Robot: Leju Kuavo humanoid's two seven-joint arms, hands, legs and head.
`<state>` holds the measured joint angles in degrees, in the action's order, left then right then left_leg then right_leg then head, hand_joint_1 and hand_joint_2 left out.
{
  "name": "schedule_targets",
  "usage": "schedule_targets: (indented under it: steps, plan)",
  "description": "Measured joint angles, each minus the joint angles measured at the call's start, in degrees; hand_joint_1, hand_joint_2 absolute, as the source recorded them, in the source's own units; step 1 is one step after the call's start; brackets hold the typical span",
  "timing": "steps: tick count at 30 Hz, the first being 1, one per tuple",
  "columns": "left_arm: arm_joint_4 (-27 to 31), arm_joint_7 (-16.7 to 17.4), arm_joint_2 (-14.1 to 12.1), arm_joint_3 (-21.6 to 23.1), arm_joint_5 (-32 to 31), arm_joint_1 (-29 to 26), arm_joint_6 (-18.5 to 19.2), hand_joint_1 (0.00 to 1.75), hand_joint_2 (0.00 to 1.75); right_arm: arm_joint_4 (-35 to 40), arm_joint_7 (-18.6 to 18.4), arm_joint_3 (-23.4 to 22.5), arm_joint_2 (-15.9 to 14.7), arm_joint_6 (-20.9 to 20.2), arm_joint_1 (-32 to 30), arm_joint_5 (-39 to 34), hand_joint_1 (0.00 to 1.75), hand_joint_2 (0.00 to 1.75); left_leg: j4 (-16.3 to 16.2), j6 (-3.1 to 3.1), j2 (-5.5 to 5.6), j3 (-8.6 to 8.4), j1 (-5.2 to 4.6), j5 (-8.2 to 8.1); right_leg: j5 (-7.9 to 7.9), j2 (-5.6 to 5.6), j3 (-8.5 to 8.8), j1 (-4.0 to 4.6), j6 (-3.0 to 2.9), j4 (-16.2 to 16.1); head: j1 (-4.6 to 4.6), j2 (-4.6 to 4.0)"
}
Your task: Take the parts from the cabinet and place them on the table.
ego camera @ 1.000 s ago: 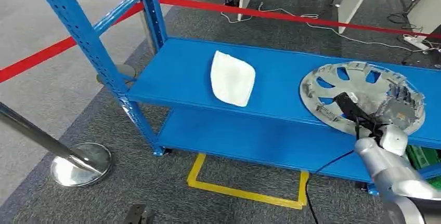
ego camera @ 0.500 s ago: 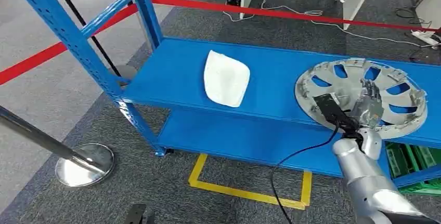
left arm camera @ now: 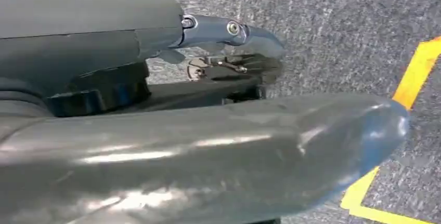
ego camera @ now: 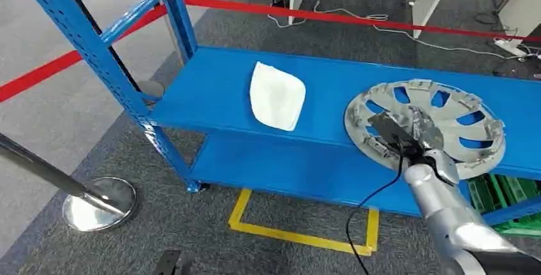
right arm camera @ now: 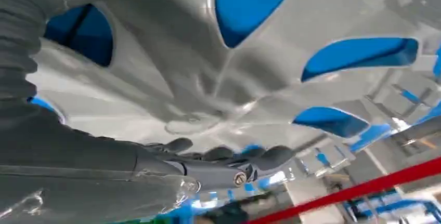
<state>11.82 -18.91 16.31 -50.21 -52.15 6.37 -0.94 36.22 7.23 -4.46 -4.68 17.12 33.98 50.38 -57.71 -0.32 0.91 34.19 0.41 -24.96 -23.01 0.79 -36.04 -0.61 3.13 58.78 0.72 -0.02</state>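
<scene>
Two parts on the shelf: a silver wheel cover (ego camera: 426, 126) and a white bag (ego camera: 276, 96), both lying on the upper deck of the blue cabinet (ego camera: 217, 80).
Wheel cover: it lies with its ribbed, clip-lined inner side up, blue shelf showing through the spoke openings; its near rim reaches the front edge of the shelf.
White bag: it lies flat toward the left of the same shelf, well apart from the wheel cover.
Right hand: the right hand (ego camera: 421, 133) reaches in over the near rim of the wheel cover and rests on its inner face near the hub.
Right hand, close up: in the right wrist view the dark fingers (right arm camera: 270, 156) lie together, stretched along the grey plastic of the wheel cover (right arm camera: 187, 73) and touching it; whether they actually clamp any part of it, I cannot tell.
Right arm: the silver forearm rises from the lower right, a black cable (ego camera: 376, 195) hanging from the wrist.
Left hand: in the left wrist view the left hand (left arm camera: 229, 63) hangs above the grey carpet with its thick thumb and fingers drawn close together and nothing between them.
Floor: yellow tape (ego camera: 300, 233) marks a rectangle on the carpet in front of the cabinet.
Surroundings: a red barrier belt (ego camera: 357, 18) runs behind the cabinet, and a chrome stanchion base (ego camera: 99, 201) stands to the left.
</scene>
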Motion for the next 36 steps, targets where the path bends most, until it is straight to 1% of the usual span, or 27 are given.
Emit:
schedule_targets:
  steps: [1,2,5,6,7,8,10,11,12,15,16,17,18,20,21,22,23,24,25,26,27,30,31,32,33,35,36]
  plan:
    - [0.00,0.00,0.07,0.00,0.00,0.03,0.00,0.00,0.00,-0.22,-0.20,0.28,-0.31,1.05,-0.12,0.37,0.00,1.75,0.23,0.36,-0.04,-0.14,0.32,0.25,-0.45,-0.08,-0.43,-0.10,0.29,0.40,-0.04,0.00]
    - [0.00,0.00,0.07,0.00,0.00,0.06,0.00,0.00,0.00,-0.54,-0.26,0.59,-0.61,1.68,-0.10,0.57,0.00,1.75,0.23,0.65,-0.05,-0.13,0.33,0.24,-2.03,-0.25,-1.22,-0.05,0.47,2.39,0.39,0.00]
    - [0.00,0.00,0.07,-0.02,-0.02,0.01,-0.02,0.00,0.00,-1.22,-0.24,0.87,-0.87,2.80,-0.32,0.52,0.00,1.75,0.22,0.91,-0.10,-0.10,0.20,0.20,-7.98,-0.26,-7.11,-0.07,0.88,15.35,0.66,0.00]
    - [0.00,0.00,0.07,-0.02,-0.04,-0.01,-0.02,0.00,0.00,-1.35,0.11,0.87,-0.87,3.82,-0.56,0.30,0.00,1.75,0.22,0.94,-0.10,-0.14,0.20,0.18,-8.50,-0.26,-8.48,-0.08,0.96,18.12,0.66,0.00]
    - [0.00,0.00,0.07,-0.02,-0.09,-0.01,-0.06,0.00,0.00,-1.38,0.40,0.87,-0.87,5.09,-0.87,0.22,0.00,1.75,0.20,0.93,-0.09,-0.20,0.22,0.16,-7.50,-0.28,-8.30,-0.09,0.98,17.52,0.70,0.00]
    - [0.00,0.00,0.09,-0.02,-0.11,-0.01,-0.09,0.00,0.00,-1.35,0.77,0.87,-0.87,6.74,-1.06,0.22,0.00,1.75,0.20,0.84,-0.06,-0.31,0.30,0.10,-5.38,-0.31,-6.71,-0.14,0.99,14.34,0.70,0.00]
    - [0.00,0.00,0.17,-0.02,-0.15,0.00,-0.13,0.00,0.00,-1.31,1.09,0.94,-0.87,8.15,-0.98,0.22,0.00,1.75,0.10,0.32,0.02,-0.69,0.50,-0.24,-0.62,-0.46,-1.42,-0.46,1.28,4.04,0.70,0.00]
    - [0.00,0.00,0.06,-0.02,-0.15,0.01,-0.15,0.00,0.00,-1.31,1.11,0.98,-0.87,8.35,-0.89,0.22,0.00,1.75,0.06,-0.07,0.08,-0.72,0.35,-0.44,-1.21,-0.36,0.28,-0.46,1.61,1.16,0.72,0.00]
    - [0.00,0.00,0.05,-0.02,-0.15,0.06,-0.17,0.00,0.00,-1.27,1.22,1.09,-0.83,8.47,-0.77,0.22,0.00,1.75,-0.30,-0.40,0.15,-0.59,0.09,-0.53,-0.98,0.15,0.69,-0.34,0.42,0.56,0.64,0.00]
    - [0.00,0.00,0.04,-0.02,-0.15,0.06,-0.17,0.00,0.00,-1.27,1.27,1.35,-0.83,8.58,-0.80,0.22,0.00,1.75,0.40,-1.24,0.16,-0.78,0.36,-0.12,-0.99,0.13,0.41,0.13,-0.83,0.76,0.55,0.00]
    - [0.00,0.00,0.02,-0.02,-0.15,0.10,-0.17,0.00,0.00,-1.22,1.27,1.35,-0.83,8.61,-0.76,0.20,0.00,1.75,0.33,-1.64,0.10,-0.76,0.43,-0.48,-0.81,0.08,0.60,-0.14,-1.36,0.44,0.50,0.00]
    - [0.00,0.00,0.02,-0.02,-0.15,0.11,-0.17,0.00,0.00,-1.18,1.27,1.38,-0.83,8.63,-0.68,0.22,0.00,1.75,-1.03,-1.88,-0.12,-0.31,0.40,-1.58,-0.83,0.01,0.70,-0.19,-1.73,0.38,0.28,0.00]
    - [0.00,0.00,0.02,-0.02,-0.15,0.16,-0.17,0.00,0.00,-1.09,1.27,1.38,-0.83,8.67,-0.67,0.22,0.00,1.75,-4.57,-2.01,-0.15,1.38,0.37,-3.78,-0.83,-0.08,0.68,-0.19,-2.01,0.38,0.00,0.00]
    - [0.00,0.00,0.00,-0.02,-0.17,0.14,-0.17,0.00,0.00,-1.09,1.27,1.38,-0.83,8.69,-0.62,0.22,0.00,1.75,-14.37,-2.14,-0.15,6.08,0.35,-8.12,-0.83,-0.25,0.60,-0.10,-2.14,0.38,0.00,0.00]
    - [0.00,0.00,-0.02,-0.02,-0.18,0.15,-0.22,0.00,0.00,-1.09,1.27,1.38,-0.83,8.69,-0.64,0.22,0.00,1.75,-17.44,-2.13,-0.15,7.70,0.33,-8.83,-0.82,-0.32,0.57,-0.08,-2.15,0.38,0.00,0.00]
    - [0.00,0.00,-0.02,-0.02,-0.18,0.13,-0.22,0.00,0.00,-1.09,1.27,1.38,-0.83,8.69,-0.68,0.22,0.00,1.75,-17.76,-2.08,-0.15,7.97,0.33,-8.27,-0.81,-0.35,0.57,-0.08,-2.13,0.39,0.02,0.00]
    - [0.00,0.00,-0.02,-0.04,-0.17,0.11,-0.22,0.00,0.00,-1.09,1.27,1.38,-0.83,8.69,-0.69,0.22,0.00,1.75,-15.64,-1.94,-0.16,6.97,0.34,-6.35,-0.77,-0.36,0.56,-0.09,-2.06,0.40,0.00,0.00]
    - [0.00,0.00,-0.02,-0.04,-0.17,0.12,-0.22,0.00,0.00,-1.09,1.27,1.38,-0.83,8.69,-0.68,0.22,0.00,1.75,-11.73,-1.78,-0.17,5.01,0.35,-3.96,-0.73,-0.34,0.59,-0.14,-1.97,0.40,0.02,0.00]
    - [0.00,0.00,-0.02,-0.02,-0.18,0.13,-0.22,0.00,0.00,-1.09,1.27,1.38,-0.83,8.69,-0.64,0.22,0.00,1.75,-6.59,-1.60,-0.19,2.33,0.35,-1.49,-0.70,-0.32,0.62,-0.21,-1.78,0.42,0.00,0.00]
    - [0.00,0.00,-0.02,-0.04,-0.17,0.14,-0.22,0.00,0.00,-1.09,1.27,1.38,-0.83,8.69,-0.57,0.22,0.00,1.75,-2.31,-1.46,-0.25,0.00,0.37,-0.05,-0.65,-0.24,0.62,-0.21,-1.53,0.43,-0.02,0.00]
    - [0.00,0.00,0.04,-0.02,-0.17,0.21,-0.22,0.00,0.00,-1.09,1.27,1.35,-0.85,8.69,-0.59,0.22,0.00,1.75,0.07,-1.36,-0.18,-0.93,0.31,-0.73,-0.79,-0.11,0.23,0.33,-1.12,0.90,-0.13,0.00]
    - [0.00,0.00,0.07,-0.04,-0.17,0.11,-0.22,0.00,0.00,-1.09,1.25,1.35,-0.83,8.72,-1.01,0.19,0.00,1.75,-0.26,-0.40,-0.13,-0.28,0.00,-0.45,-0.06,-0.05,0.25,-0.05,0.04,-0.12,0.15,0.00]
    - [0.00,0.00,0.09,-0.04,-0.15,0.15,-0.22,0.00,0.00,-1.09,1.27,1.46,-0.81,8.72,-1.16,0.24,0.00,1.75,0.15,0.13,-0.15,-0.34,0.27,-0.10,-0.12,-0.07,0.15,-0.13,0.35,-0.07,0.00,0.00]
    - [0.00,0.00,0.17,-0.04,-0.17,0.17,-0.22,0.00,0.00,-1.09,1.25,1.55,-0.83,8.74,-1.19,0.22,0.00,1.75,0.19,0.42,-0.13,-0.37,0.35,0.06,-0.96,-0.31,-0.46,-0.19,0.54,0.81,0.29,0.00]
    - [0.00,0.00,0.17,-0.04,-0.17,0.17,-0.22,0.00,0.00,-1.09,1.25,1.57,-0.87,8.74,-1.10,0.22,0.00,1.75,0.19,0.72,-0.13,-0.35,0.34,0.03,-2.83,-0.38,-1.57,-0.15,0.69,3.51,0.65,0.00]
    - [0.00,0.00,0.17,-0.04,-0.18,0.14,-0.22,0.00,0.00,-1.09,1.29,1.59,-0.85,9.11,-1.23,0.20,0.00,1.75,0.19,0.92,-0.13,-0.34,0.18,-0.01,-7.40,-0.36,-6.23,-0.14,0.97,13.78,0.76,0.00]
    - [0.00,0.00,0.17,-0.04,-0.17,0.13,-0.22,0.00,0.00,-1.09,1.47,1.59,-0.85,9.92,-1.49,0.22,0.00,1.75,0.19,0.97,-0.13,-0.34,0.15,-0.05,-8.42,-0.37,-7.84,-0.15,1.03,17.07,0.83,0.00]
